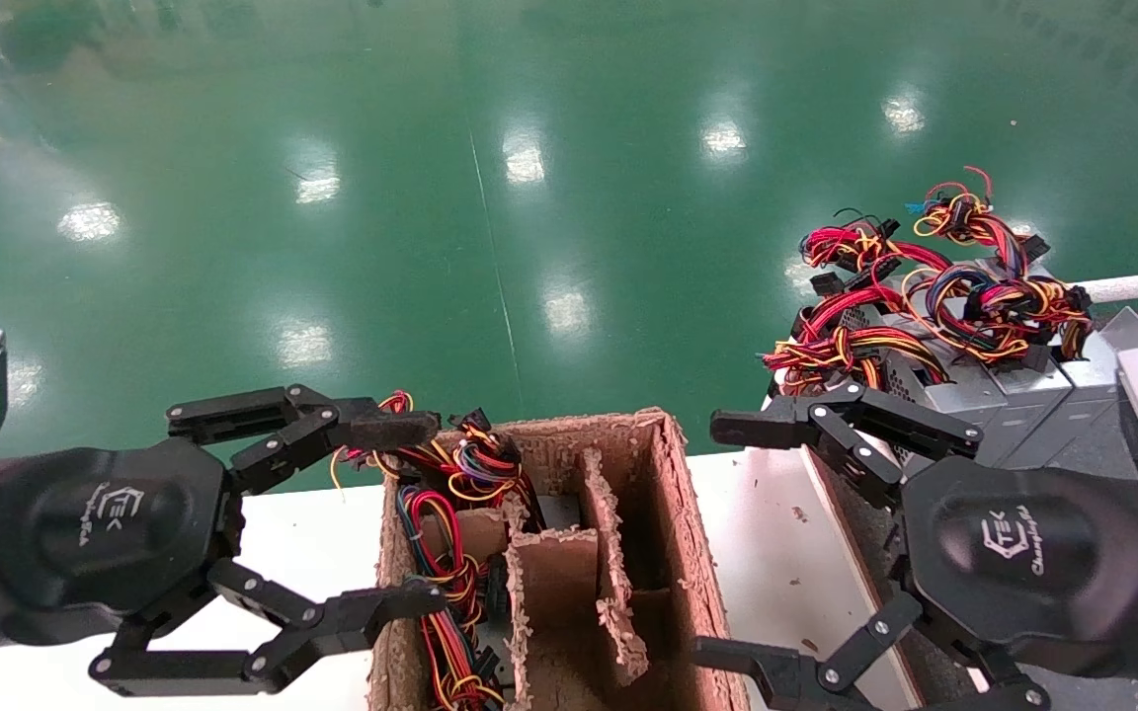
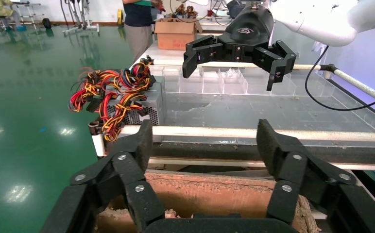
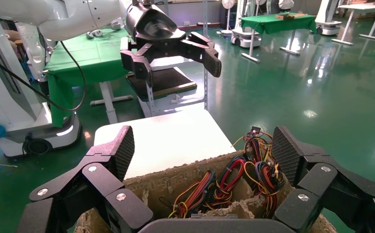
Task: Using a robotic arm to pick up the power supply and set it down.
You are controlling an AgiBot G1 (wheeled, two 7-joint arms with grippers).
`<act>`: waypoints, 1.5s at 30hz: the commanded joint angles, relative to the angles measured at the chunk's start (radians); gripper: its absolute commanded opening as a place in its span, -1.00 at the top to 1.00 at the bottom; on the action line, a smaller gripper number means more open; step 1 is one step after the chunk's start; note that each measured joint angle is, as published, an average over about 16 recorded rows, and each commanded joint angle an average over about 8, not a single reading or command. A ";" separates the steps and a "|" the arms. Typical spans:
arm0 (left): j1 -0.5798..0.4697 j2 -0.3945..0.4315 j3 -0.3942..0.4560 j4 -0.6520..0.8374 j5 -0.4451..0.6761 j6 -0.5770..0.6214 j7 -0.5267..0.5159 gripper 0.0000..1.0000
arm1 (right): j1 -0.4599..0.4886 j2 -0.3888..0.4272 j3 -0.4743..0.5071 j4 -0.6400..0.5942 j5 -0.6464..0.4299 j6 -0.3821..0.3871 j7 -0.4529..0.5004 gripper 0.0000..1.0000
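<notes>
A worn cardboard box (image 1: 688,553) with torn dividers stands on the white table between my two grippers. Its left compartment holds a power supply, of which mainly the red, yellow and black wires (image 1: 441,553) show; these wires (image 3: 224,182) also appear in the right wrist view. Several more grey power supplies (image 1: 994,390) with knotted wire bundles sit at the right, and in the left wrist view they (image 2: 144,109) lie beyond the box. My left gripper (image 1: 411,513) hangs open over the box's left side. My right gripper (image 1: 722,543) is open just right of the box. Neither holds anything.
The white table (image 1: 312,533) ends at a green floor (image 1: 529,197). Clear plastic trays (image 2: 214,82) and a grey work surface (image 2: 253,109) lie behind the power supplies. A rail (image 2: 253,132) runs along that surface's edge. A person (image 2: 138,19) stands farther back.
</notes>
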 commanded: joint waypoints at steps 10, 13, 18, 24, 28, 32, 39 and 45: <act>0.000 0.000 0.000 0.000 0.000 0.000 0.000 1.00 | 0.000 0.000 0.000 0.000 0.000 0.000 0.000 -1.00; 0.000 0.000 0.000 0.000 0.000 0.000 0.000 1.00 | 0.000 0.000 0.000 0.000 0.000 0.000 0.000 -1.00; 0.000 0.000 0.000 0.000 0.000 0.000 0.000 1.00 | -0.003 -0.006 -0.009 -0.007 -0.011 0.003 0.002 -1.00; 0.000 0.000 0.000 0.000 0.000 0.000 0.000 1.00 | -0.003 -0.028 -0.036 -0.034 -0.059 0.021 0.004 -1.00; 0.000 0.000 0.000 0.000 0.000 0.000 0.000 1.00 | 0.004 -0.062 -0.070 -0.047 -0.119 0.045 0.004 -1.00; 0.000 0.000 0.000 0.000 0.000 0.000 0.000 0.56 | 0.018 -0.116 -0.118 -0.066 -0.189 0.064 0.012 -1.00; 0.000 0.000 0.000 0.000 0.000 0.000 0.000 -1.00 | 0.066 -0.247 -0.209 -0.174 -0.289 0.059 0.025 -1.00; 0.000 0.000 0.000 0.000 0.000 0.000 0.000 -1.00 | 0.103 -0.370 -0.274 -0.288 -0.361 0.053 -0.010 -0.71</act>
